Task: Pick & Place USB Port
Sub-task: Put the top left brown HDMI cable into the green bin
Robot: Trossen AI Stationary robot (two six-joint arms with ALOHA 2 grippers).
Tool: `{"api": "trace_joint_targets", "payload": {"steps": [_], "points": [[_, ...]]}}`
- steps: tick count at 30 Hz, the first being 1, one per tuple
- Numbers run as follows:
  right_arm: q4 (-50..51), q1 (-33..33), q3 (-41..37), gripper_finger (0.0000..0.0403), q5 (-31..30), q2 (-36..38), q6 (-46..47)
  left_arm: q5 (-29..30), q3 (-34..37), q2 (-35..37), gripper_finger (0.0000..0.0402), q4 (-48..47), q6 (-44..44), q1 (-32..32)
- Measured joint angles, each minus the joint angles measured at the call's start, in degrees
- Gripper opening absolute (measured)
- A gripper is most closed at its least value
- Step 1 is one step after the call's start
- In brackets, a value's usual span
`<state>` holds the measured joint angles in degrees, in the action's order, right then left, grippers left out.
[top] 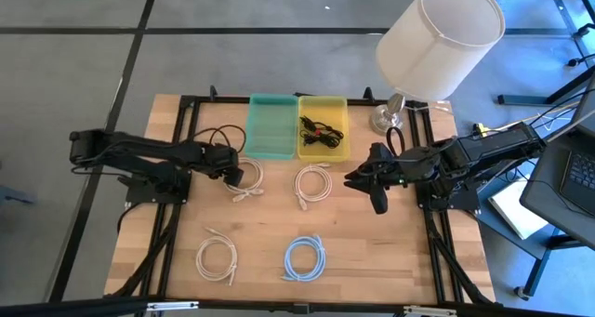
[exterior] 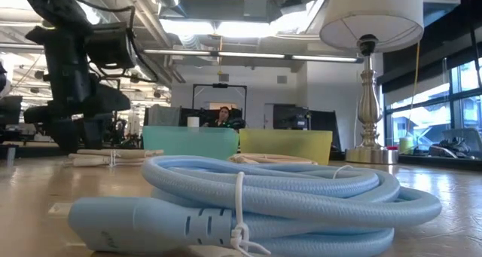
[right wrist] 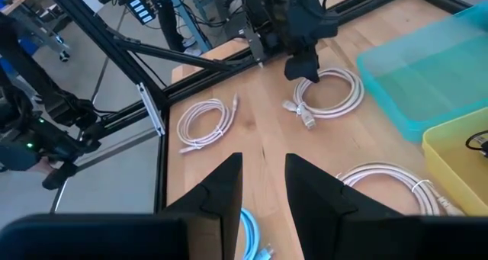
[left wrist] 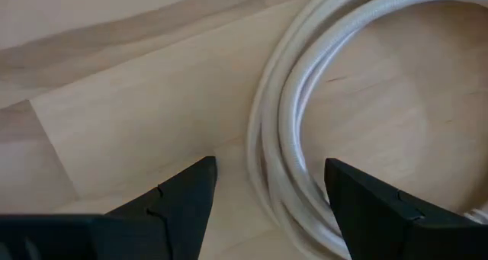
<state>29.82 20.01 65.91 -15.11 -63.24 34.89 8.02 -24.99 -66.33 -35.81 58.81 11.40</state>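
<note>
On the wooden table (top: 372, 252), four coiled cables lie loose, and two bins stand side by side at the far edge: a teal bin (top: 272, 126) on the left and a yellow bin (top: 323, 127) on the right. A black cable (top: 320, 131) sits bunched in the yellow bin; the teal bin shows only its ribbed floor.

Left gripper (top: 234, 176) is low over the white cable (top: 247, 181) nearest it, in front of the teal bin. Wrist view: its two dark fingers (left wrist: 187, 203) are spread wide, with one side of the coil's loops (left wrist: 282, 138) running between them on the wood. Fingers not pinching the cable; whether a tip touches it, cannot tell.

Second white cable (top: 313, 184) lies in front of the yellow bin, between the two grippers. Third white cable (top: 217, 258) is toward the near left of the table. Light blue cable (top: 304, 258) is near the front edge, to the right of the third one; it fills the foreground of the low view (exterior: 248, 200), tied with a thin white twist.

Right gripper (top: 372, 182) is above the table at the right side, beside the second white cable. Its fingers (right wrist: 221, 191) are drawn close with a narrow gap between them, nothing held.

A lamp (top: 437, 43) with a white shade stands at the far right corner. A person (exterior: 224, 115) sits in the room well behind the table.
</note>
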Motion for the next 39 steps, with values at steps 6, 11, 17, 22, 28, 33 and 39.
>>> {"api": "trace_joint_targets", "payload": {"steps": [6, 11, 17, 22, 28, 33, 39], "points": [[0.00, 0.00, 0.00, 0.0103, 0.11, 0.00, -0.26, 0.84, -0.24, -3.20, 0.0191, -0.73, -0.32, 0.00], [0.00, 0.00, 0.00, 0.0103, 0.11, 0.00, -0.63, 1.00, -0.07, -2.90, 0.0073, -0.37, -2.56, 0.02], [-0.02, 0.00, 0.00, 0.0103, 0.11, 0.00, -0.63, -2.24, 0.13, -0.20, 0.0033, 0.20, -4.78, -0.12], [-0.01, 0.00, 0.00, 0.0103, 0.11, 0.00, -0.16, -11.04, 0.31, 4.16, 0.0033, -0.34, -5.62, -1.89], [0.00, 0.00, 0.00, 0.0103, 0.12, 0.00, 0.63, -13.83, -2.58, 11.83, 0.0033, -0.73, -4.11, -6.15], [0.02, 0.00, 0.00, 0.0104, -0.69, 0.00, 0.13, -10.09, -9.45, 18.02, 0.0033, 3.38, -6.26, -7.65], [-1.44, -0.11, 0.00, 0.0104, -2.79, 0.00, -0.86, -0.67, -18.28, 20.39, 0.0033, 11.38, -17.17, -2.42]]}}
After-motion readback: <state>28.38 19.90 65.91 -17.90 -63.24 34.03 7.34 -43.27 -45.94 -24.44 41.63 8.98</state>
